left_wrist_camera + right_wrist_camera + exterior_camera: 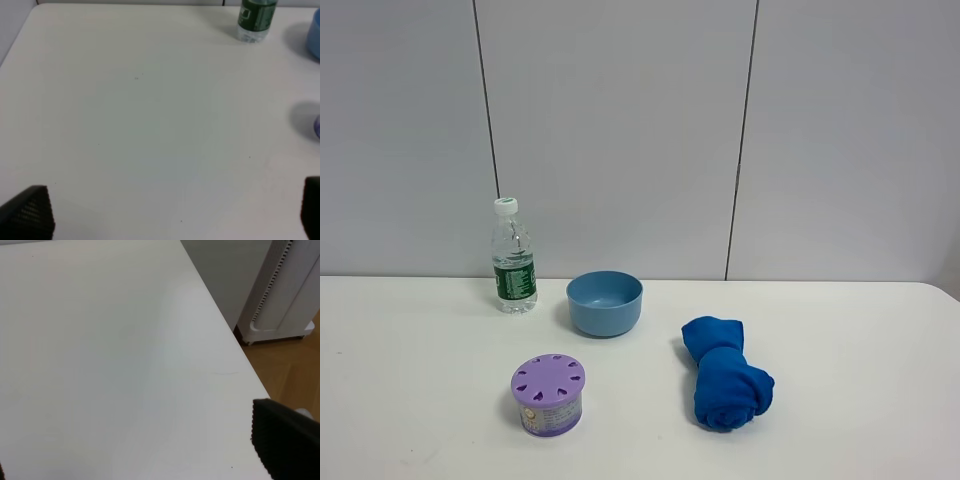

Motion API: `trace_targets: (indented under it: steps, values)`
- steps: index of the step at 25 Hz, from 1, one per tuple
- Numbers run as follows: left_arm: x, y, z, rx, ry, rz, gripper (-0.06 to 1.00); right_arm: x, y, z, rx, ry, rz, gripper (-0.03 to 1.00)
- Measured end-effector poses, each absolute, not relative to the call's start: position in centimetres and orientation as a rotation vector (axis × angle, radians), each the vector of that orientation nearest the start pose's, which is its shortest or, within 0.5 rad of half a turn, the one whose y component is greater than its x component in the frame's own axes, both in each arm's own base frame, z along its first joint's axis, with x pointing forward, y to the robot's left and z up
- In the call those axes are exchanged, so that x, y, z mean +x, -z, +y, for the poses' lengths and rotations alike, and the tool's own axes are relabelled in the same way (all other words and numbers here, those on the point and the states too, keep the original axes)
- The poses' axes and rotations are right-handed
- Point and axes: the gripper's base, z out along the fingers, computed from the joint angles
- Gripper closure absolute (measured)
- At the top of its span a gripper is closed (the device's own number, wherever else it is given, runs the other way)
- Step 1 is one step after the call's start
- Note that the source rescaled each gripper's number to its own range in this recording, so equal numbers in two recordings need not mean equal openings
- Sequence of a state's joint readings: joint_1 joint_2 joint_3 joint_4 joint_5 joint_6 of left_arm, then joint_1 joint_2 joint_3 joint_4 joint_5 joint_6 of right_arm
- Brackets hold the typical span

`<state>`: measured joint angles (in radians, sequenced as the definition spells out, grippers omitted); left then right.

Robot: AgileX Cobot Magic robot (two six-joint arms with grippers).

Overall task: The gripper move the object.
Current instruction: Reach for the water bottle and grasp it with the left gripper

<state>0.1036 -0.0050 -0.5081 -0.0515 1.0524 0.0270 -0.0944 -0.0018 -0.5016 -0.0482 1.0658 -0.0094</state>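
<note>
The clear water bottle [513,258] with a white cap and green label stands upright at the back left of the white table, just left of the blue bowl [605,302]. No gripper shows in the exterior high view. In the left wrist view the left gripper [175,202] is open and empty, with its black fingertips [31,212] wide apart over bare table, and the bottle's lower part [256,20] is far ahead of it. In the right wrist view the right gripper [135,452] is open and empty, with one black finger [282,437] showing near the table's edge.
A purple round container [549,393] stands at the front left, and its edge also shows in the left wrist view [317,126]. A rolled blue cloth [723,385] lies right of centre. The table's right edge [220,322] drops to a wooden floor beside a white cabinet [287,295].
</note>
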Motion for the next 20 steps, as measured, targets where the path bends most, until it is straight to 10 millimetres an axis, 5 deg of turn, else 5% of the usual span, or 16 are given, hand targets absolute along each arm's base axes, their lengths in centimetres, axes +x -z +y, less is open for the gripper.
trace_targets:
  steps: [20]
  values:
    - [-0.59, -28.02, -0.47, -0.075, -0.021, 2.020, -0.06, -0.59, -27.74, -0.33, 0.089, 0.122, 2.045, -0.03]
